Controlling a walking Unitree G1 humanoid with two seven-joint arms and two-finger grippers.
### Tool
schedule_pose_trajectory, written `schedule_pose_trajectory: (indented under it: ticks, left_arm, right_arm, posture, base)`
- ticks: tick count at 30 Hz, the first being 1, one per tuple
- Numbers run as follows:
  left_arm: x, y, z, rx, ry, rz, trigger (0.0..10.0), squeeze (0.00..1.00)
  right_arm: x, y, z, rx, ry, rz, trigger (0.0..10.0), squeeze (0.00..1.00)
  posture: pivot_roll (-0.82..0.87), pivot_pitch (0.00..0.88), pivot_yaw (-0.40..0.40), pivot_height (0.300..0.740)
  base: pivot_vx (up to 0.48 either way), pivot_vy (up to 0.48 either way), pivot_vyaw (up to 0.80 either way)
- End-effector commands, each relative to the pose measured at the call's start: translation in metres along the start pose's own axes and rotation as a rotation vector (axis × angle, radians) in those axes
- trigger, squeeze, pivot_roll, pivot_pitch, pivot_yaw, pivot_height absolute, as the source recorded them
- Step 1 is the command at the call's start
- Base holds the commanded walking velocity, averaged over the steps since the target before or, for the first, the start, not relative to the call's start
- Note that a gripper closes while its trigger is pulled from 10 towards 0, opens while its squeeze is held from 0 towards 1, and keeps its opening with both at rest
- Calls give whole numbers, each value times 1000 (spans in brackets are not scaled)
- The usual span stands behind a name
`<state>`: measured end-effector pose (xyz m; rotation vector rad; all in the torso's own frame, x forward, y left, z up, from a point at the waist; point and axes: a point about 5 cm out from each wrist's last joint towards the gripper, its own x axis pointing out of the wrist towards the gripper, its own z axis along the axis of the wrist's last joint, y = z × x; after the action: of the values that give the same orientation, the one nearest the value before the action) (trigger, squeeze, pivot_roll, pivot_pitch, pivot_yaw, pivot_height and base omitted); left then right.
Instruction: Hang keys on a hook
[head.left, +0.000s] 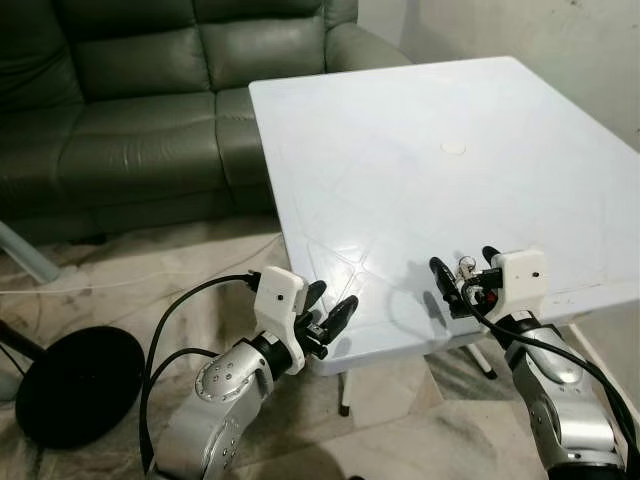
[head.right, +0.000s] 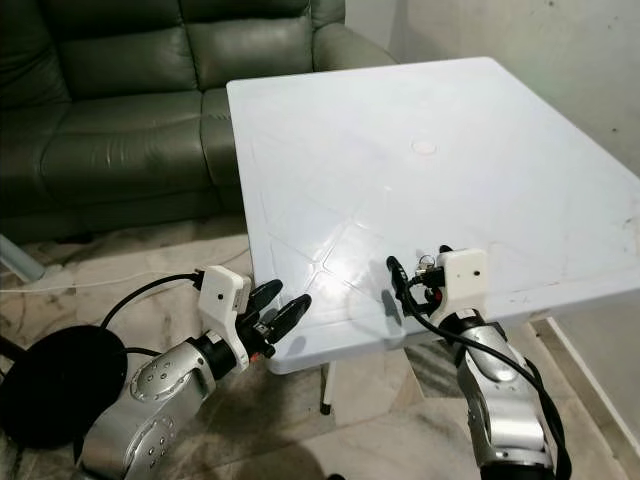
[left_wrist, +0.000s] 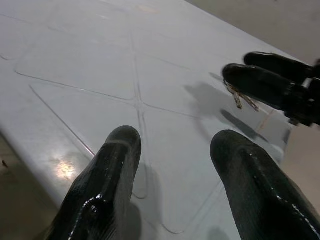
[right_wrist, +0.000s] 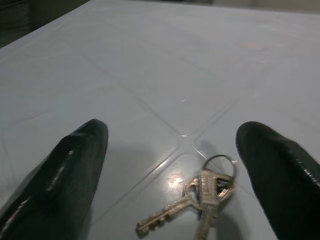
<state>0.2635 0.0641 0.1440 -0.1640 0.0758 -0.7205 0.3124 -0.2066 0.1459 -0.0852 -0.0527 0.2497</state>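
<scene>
Lying flat on the smooth white plastic table (head.left: 420, 130) (moulded with shallow grooved panels), between the spread black fingers (right_wrist: 60, 175) of the right gripper (head.left: 462, 268): brass-coloured keys (right_wrist: 192, 202) on a thin wire ring, with the left gripper (head.left: 328, 312) hovering parted at the near table edge.

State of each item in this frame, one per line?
Keys: lying flat on the white table, ungrasped, between the open fingers.
Right end effector: open, over the keys.
Left end effector: open, at the table's near edge.
</scene>
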Motion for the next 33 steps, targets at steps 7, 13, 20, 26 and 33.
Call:
schedule_pose_trajectory:
  ticks: [7, 13, 20, 26, 33]
  left_arm:
    - [-3, -9, 1, -14, 13, -33, 10000, 0]
    - [-4, -10, 1, -22, 23, -35, 10000, 0]
    - [-3, -11, 2, -30, 20, -32, 10000, 0]
    - [-2, -12, 3, -35, 19, -33, 10000, 0]
    - [-1, -11, 4, -40, 14, -31, 10000, 0]
  right_arm:
    - [9, -21, 5, 20, -3, -37, 10000, 0]
    - [12, -36, 11, 31, -16, -45, 10000, 0]
    - [2, -61, 18, 90, -6, 31, 10000, 0]
    - [-3, -62, 18, 96, 21, 122, 10000, 0]
    - [-5, -55, 17, 94, 30, 196, 10000, 0]
  posture:
    - [47, 259, 20, 740]
    - [47, 263, 24, 740]
    - [43, 263, 22, 740]
    - [38, 262, 23, 740]
    - [39, 259, 22, 740]
  base:
    - [0, 0, 0]
    - [0, 0, 0]
    - [0, 0, 0]
    - [0, 0, 0]
    - [0, 0, 0]
